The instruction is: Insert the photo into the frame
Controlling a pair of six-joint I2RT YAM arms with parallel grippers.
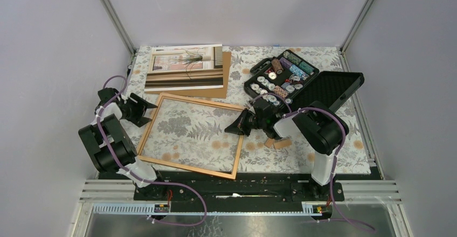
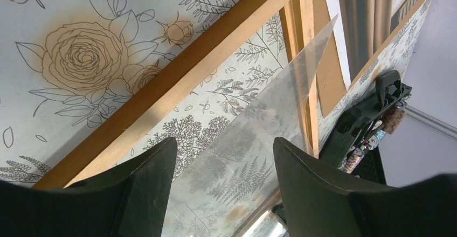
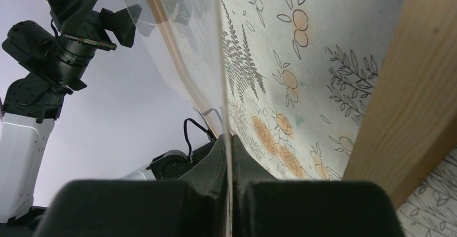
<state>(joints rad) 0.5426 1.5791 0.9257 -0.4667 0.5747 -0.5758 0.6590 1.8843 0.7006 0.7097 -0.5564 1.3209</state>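
Note:
The photo (image 1: 186,67) lies face up at the back of the table on a brown backing board (image 1: 226,72); its edge shows in the left wrist view (image 2: 372,11). The frame (image 1: 186,166) with its thin tan wooden border (image 2: 178,75) (image 3: 409,86) lies flat in the middle. My right gripper (image 1: 242,123) (image 3: 230,140) is shut on the edge of a clear pane (image 1: 199,126) (image 3: 221,59), which it holds tilted above the frame. My left gripper (image 1: 143,110) (image 2: 223,145) is open at the frame's left side, with the pane (image 2: 253,140) beyond its empty fingers.
An open black case (image 1: 283,75) of small parts stands at the back right, its lid (image 1: 331,89) laid flat beside it. A small tan piece (image 1: 280,143) lies by the right arm. Grey walls close in the table on three sides.

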